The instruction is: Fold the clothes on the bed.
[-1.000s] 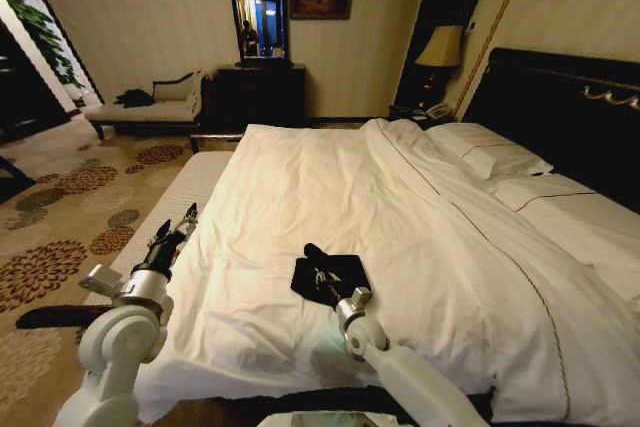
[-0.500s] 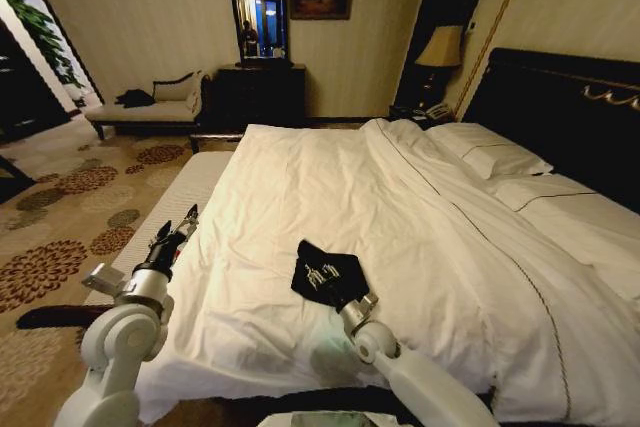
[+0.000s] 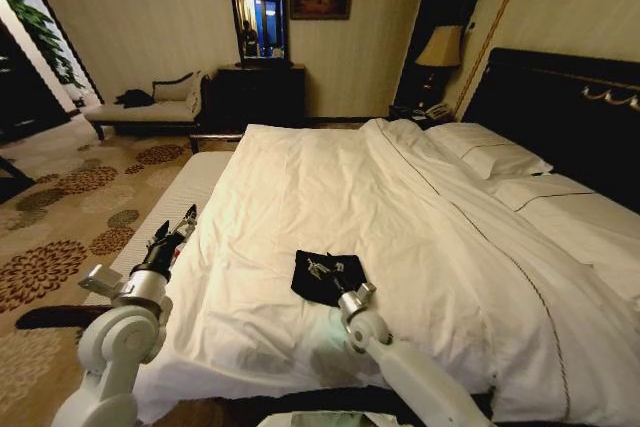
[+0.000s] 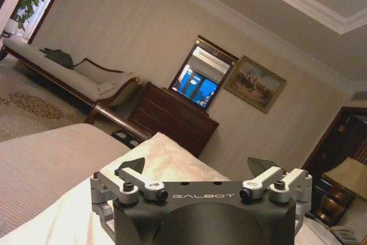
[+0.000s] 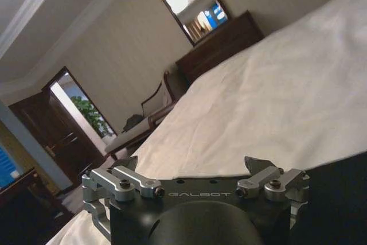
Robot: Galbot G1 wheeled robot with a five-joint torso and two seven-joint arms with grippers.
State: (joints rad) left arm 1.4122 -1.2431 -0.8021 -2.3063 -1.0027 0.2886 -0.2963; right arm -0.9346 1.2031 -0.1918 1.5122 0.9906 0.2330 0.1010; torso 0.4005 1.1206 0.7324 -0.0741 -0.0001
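Observation:
The clothes are one black T-shirt (image 3: 326, 275), lying folded flat and compact on the bed (image 3: 330, 182) near its foot. My right gripper (image 3: 347, 293) is over the shirt with its jaws open. In the right wrist view the right gripper (image 5: 194, 164) holds nothing, and black cloth (image 5: 338, 199) lies just beside one finger. My left gripper (image 3: 181, 226) hovers open above the bed's left edge, well away from the shirt. Its spread fingers (image 4: 133, 164) frame white sheet in the left wrist view.
A pale bench (image 3: 185, 192) runs along the bed's left side, over patterned carpet (image 3: 60, 237). Pillows (image 3: 500, 159) and the dark headboard (image 3: 560, 97) are at the right. A chaise (image 3: 150, 112), dresser with mirror (image 3: 256, 87) and lamp (image 3: 441, 47) line the far wall.
The shirt's raised far flap has dropped, and the shirt now lies flatter and smaller. The right gripper has opened and shifted slightly above the shirt. The left arm has not moved.

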